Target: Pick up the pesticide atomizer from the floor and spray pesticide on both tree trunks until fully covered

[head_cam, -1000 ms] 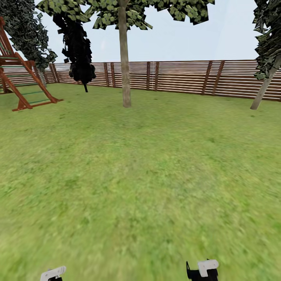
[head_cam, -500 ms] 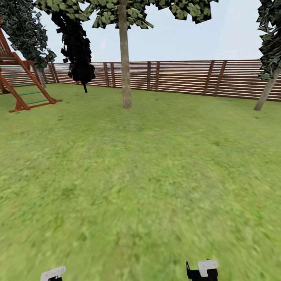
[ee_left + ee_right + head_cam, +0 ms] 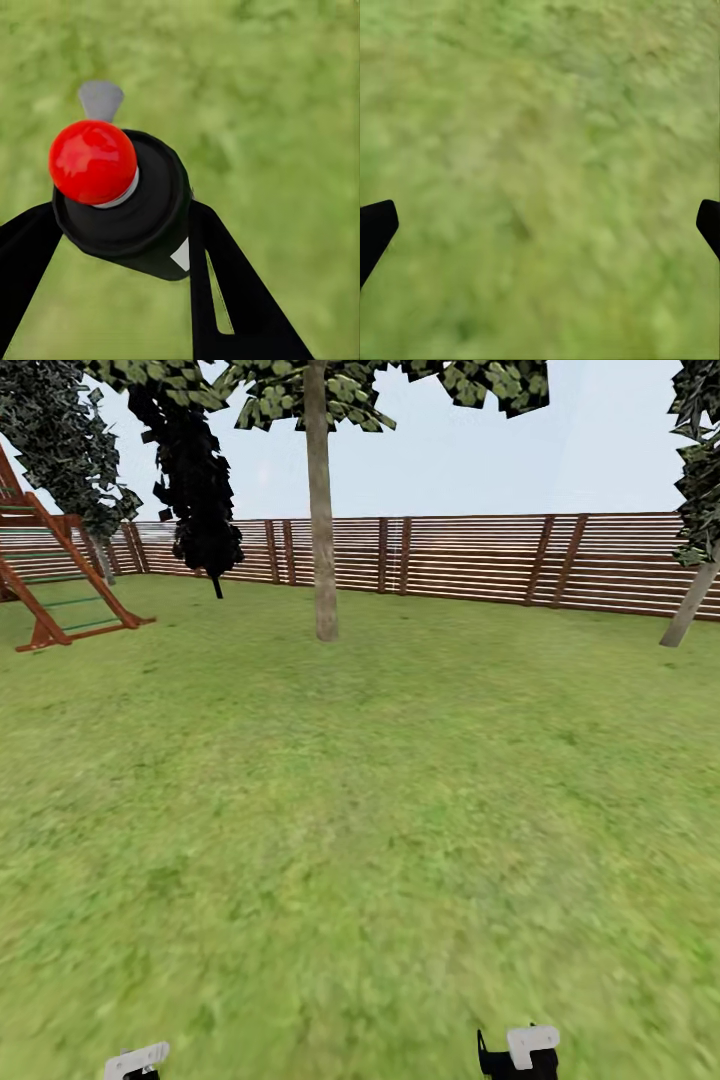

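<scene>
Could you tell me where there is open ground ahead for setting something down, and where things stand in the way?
The lawn lies bare from the robot up to the straight tree trunk and across to the leaning trunk on the right. Along the fence it is crowded on the left: a wooden climbing frame and a dark columnar tree.

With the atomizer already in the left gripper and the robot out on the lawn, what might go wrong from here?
The left gripper holds the pesticide atomizer by its body with its red top projecting past the fingertips; it might slip during driving. The nearest tree trunk stands far across the grass, so spraying from here would likely miss. The tree at the right edge is barely in view and could be skipped.
</scene>
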You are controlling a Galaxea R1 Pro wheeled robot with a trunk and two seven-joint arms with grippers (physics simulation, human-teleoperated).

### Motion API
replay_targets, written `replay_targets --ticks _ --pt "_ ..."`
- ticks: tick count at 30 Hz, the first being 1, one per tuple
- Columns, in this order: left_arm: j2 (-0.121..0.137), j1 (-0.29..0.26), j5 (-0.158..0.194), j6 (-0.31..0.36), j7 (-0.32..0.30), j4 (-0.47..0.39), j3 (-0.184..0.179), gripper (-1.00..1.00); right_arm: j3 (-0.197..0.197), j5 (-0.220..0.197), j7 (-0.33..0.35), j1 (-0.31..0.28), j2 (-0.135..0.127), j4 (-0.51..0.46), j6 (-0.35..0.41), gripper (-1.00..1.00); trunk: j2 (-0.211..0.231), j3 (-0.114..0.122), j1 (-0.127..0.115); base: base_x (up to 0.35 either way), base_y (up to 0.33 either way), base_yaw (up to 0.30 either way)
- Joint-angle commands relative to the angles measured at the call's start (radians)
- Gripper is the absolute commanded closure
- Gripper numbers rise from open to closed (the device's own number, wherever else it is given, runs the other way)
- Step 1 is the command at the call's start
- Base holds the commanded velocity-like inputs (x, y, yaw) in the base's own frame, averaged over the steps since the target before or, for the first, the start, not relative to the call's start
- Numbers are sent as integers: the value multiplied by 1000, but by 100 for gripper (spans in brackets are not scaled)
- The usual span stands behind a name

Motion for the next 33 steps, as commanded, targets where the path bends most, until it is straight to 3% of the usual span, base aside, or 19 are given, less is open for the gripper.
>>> replay_targets --ticks 1,33 --pt "0 -1 -6 -3 -6 1 9 100 -5 11 -7 -1 0 1 -2 -100 0 -1 0 338 71 0" --pt "0 -1 -6 -3 -6 1 9 100 -4 11 -7 -1 0 1 -2 -100 0 -1 0 338 71 0"
